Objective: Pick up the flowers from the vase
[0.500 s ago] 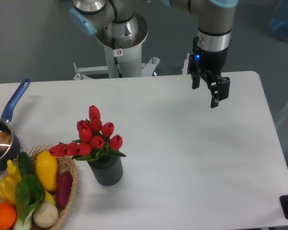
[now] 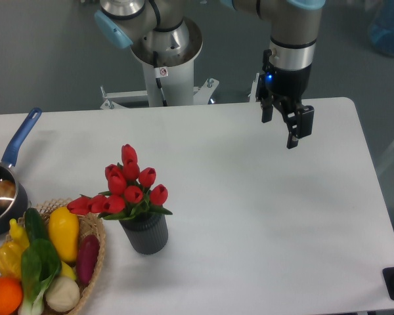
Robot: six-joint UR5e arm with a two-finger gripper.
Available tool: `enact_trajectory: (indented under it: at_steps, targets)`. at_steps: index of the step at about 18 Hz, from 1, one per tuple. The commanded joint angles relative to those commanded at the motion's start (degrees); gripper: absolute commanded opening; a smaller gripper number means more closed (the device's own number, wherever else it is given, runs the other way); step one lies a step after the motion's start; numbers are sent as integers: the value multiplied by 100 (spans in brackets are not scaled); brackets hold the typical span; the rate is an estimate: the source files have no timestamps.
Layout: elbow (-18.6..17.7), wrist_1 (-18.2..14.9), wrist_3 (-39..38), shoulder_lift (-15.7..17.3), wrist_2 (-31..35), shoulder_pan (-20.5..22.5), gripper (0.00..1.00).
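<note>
The flowers (image 2: 126, 187), a bunch of red tulip buds with green leaves, stand in the vase (image 2: 145, 233), a short dark grey ribbed cylinder at the table's front left. My gripper (image 2: 280, 131) hangs open and empty over the far right part of the table, well to the right of the flowers and further back. Its two dark fingers (image 2: 296, 129) point down, apart from each other, above the table surface.
A wicker basket (image 2: 94, 262) of colourful vegetables sits just left of the vase, touching distance from the tulips. A dark saucepan (image 2: 1, 197) with a blue handle lies at the left edge. The robot's base (image 2: 165, 49) stands behind the white table (image 2: 269, 230).
</note>
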Motion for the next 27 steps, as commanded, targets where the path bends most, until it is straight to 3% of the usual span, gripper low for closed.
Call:
enact_trajectory:
  at_steps: [3,9,15,27]
  targets:
    - [-132,0,-175,-88,-572,97,100]
    - [-141,-9,-1009,-88,-888,79,100]
    - [-176,-53,-1607,-264,-2119,0,100]
    - [-457,-62,-1696,-589,-2823,-623,100]
